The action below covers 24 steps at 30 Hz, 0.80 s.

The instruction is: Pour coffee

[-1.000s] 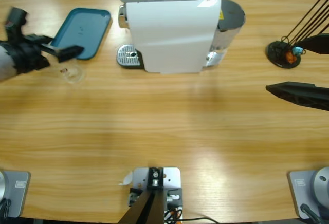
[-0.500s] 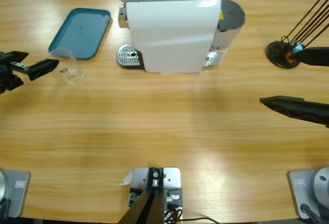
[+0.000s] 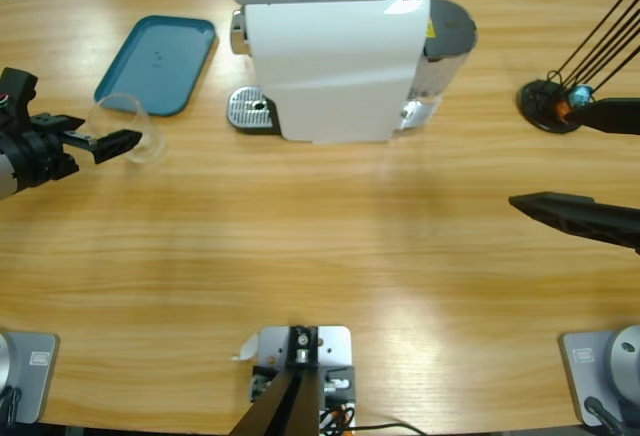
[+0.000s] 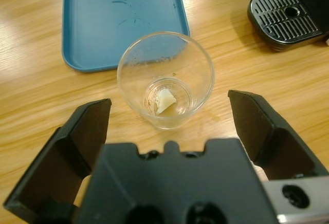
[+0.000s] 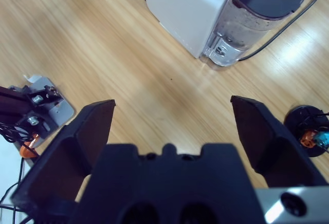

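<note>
On the long wooden table (image 3: pixel 320 256) stand one white coffee machine (image 3: pixel 335 56), one teal tray (image 3: pixel 160 61), one clear glass (image 3: pixel 125 126) and one black capsule holder (image 3: pixel 550 106); two grippers reach in from opposite ends. The table top is pale wood with a long straight grain.

The coffee machine is a boxy white plastic body with a grey band along its top, a slotted metal drip grille (image 3: pixel 250 108) at its left foot and a dark-lidded, clear water tank (image 3: pixel 445 41) at its right. A small yellow warning label sits on the tank lid; its writing is too small to read.

The tray is a rounded rectangle of smooth plastic, with a few droplets on it in the left wrist view. The glass stands upright on the table just beside the tray's near edge, apart from it. It is a small tapered tumbler of thin clear material. At its bottom lies only a faint brownish trace of the coffee (image 4: pixel 169 100) around a small white solid piece; whether any real layer of liquid is there cannot be told.

The left gripper (image 3: pixel 105 141) has its jaws spread wide, wider than the glass, holding nothing, with the glass just ahead of them. The right gripper (image 3: pixel 565 161) also has its jaws wide apart and empty, above bare wood near the capsule holder, whose thin black rods fan upward over a round base with orange and blue bits.
</note>
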### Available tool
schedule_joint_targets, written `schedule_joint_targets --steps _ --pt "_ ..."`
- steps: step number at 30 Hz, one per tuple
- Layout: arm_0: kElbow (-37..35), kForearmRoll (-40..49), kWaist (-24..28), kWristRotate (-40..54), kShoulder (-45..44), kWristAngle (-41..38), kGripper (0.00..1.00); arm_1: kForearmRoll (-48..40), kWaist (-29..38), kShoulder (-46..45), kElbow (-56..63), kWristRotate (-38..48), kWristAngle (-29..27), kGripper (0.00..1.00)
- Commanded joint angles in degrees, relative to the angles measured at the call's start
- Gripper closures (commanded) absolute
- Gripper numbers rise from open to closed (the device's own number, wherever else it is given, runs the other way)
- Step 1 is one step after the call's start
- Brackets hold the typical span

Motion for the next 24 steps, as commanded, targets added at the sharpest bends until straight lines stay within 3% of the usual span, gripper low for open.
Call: schedule_joint_targets --steps 1,15,16,19,20,24 --pt "1.5 -4.66 -0.39 -1.55 6.76 1.7 0.0 0.53 -0.69 -1.49 2.11 0.61 1.28 0.004" --pt "1.63 -13.01 -0.39 -3.13 14.78 6.66 0.014 0.51 -0.69 -1.57 2.78 0.56 1.32 0.009" --pt "1.73 -13.48 -0.39 -3.13 15.11 6.66 0.048 0.46 -0.69 -1.57 2.81 0.56 1.34 0.009" --pt "1.87 -14.19 -0.39 -3.03 15.16 6.66 0.35 0.25 -0.69 -1.35 2.81 0.56 1.35 0.009" --pt "2.03 -14.52 -0.35 -2.99 15.15 6.66 0.404 0.2 -0.69 -1.28 2.81 0.58 1.32 0.009" --pt "2.58 -15.56 -0.41 -2.94 15.22 6.57 0.444 -0.24 -0.69 -0.91 2.67 0.56 1.28 0.009"
